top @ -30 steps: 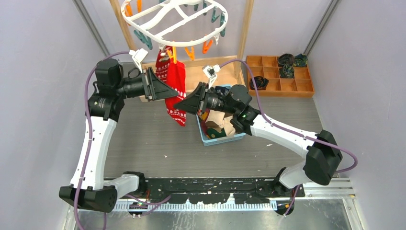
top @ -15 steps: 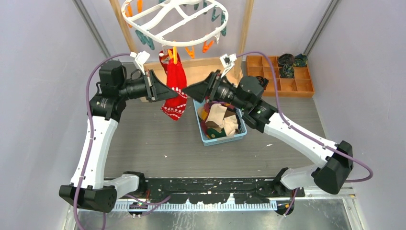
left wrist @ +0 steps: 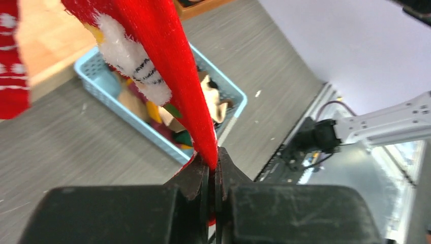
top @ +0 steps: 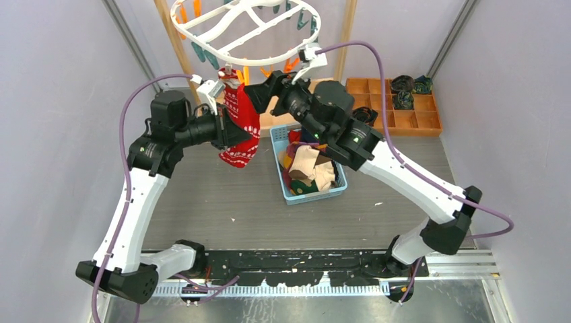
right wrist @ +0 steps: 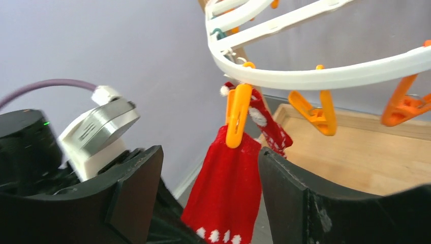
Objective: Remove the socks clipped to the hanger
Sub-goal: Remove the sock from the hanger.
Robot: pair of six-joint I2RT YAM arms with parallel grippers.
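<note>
The white oval hanger [top: 246,30] hangs at the top with orange and teal clips. Two red socks with white patterns [top: 246,114] dangle from its near edge. My left gripper [top: 236,132] is shut on the lower part of one; the left wrist view shows that red sock [left wrist: 167,61] pinched between the jaws of the left gripper [left wrist: 213,165]. My right gripper [right wrist: 209,151] is open, its fingers on either side of the sock's top [right wrist: 228,188], just below the orange clip [right wrist: 236,117] that holds it to the hanger ring [right wrist: 325,76]. The second red sock [right wrist: 269,127] hangs behind.
A blue basket [top: 278,165] holding several loose socks sits under the right arm. A wooden compartment tray [top: 394,118] with dark socks lies at the back right. Wooden rack posts [top: 347,40] and a wooden base [top: 276,108] stand behind the hanger.
The left gripper has shut on the red sock and lifted it slightly. The right gripper has opened and risen from beside the sock to the orange clip.
</note>
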